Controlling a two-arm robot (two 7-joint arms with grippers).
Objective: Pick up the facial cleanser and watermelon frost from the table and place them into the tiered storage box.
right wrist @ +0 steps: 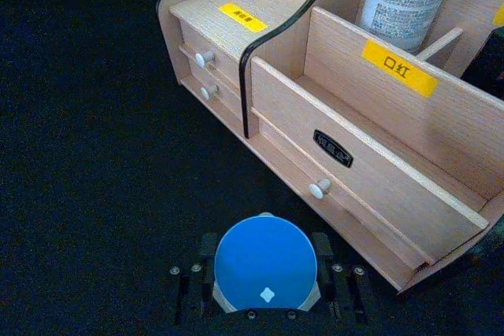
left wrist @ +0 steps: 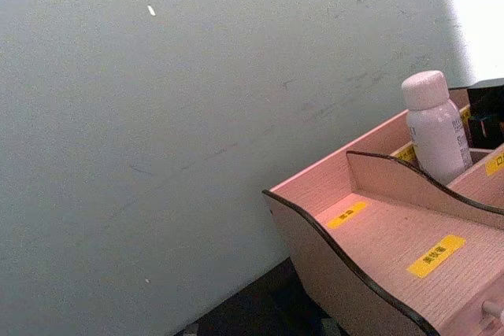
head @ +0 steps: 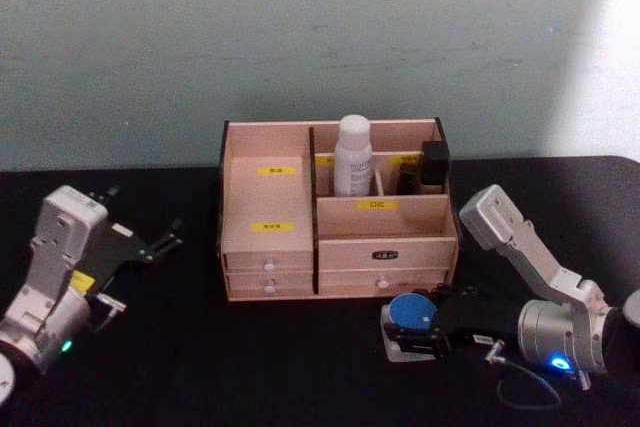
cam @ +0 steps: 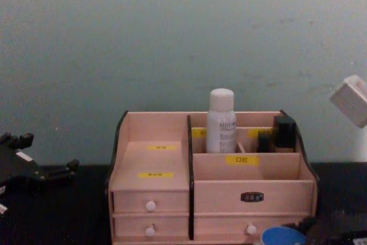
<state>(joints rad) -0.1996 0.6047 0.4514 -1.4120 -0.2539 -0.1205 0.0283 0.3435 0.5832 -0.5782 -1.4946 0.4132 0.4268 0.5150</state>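
- Tiered storage box (head: 270, 247): pale pink-tan wood with visible grain, dark curved edges, stepped open compartments above small drawers with round white knobs (right wrist: 319, 188). It stands at mid-counter.
- Labels: yellow strips on the compartment fronts. One yellow label (right wrist: 398, 68) reads "口红". The print on the others is too small to read. A dark oval plaque (right wrist: 333, 148) on the panel above the wide right drawer carries pale characters that are not legible.
- Facial cleanser (head: 352, 157): tall, slim, smooth white plastic bottle with a rounded cap, standing upright in a rear compartment of the box. Its blue-green front print is cut off in the right wrist view.
- Black item (head: 434, 164): boxy, in the rear right compartment.
- Watermelon frost (right wrist: 265, 261): squat jar with a flat round matte blue lid, just in front of the box's lower right drawer. Contact with the counter cannot be told.
- Right pincer (head: 412, 325): clenched on the watermelon frost, with a black finger on either side of the jar.
- Left pincer (head: 145, 210): released, fingers spread, left of the box and apart from it.
- Counter (head: 300, 377): flat, matte black.
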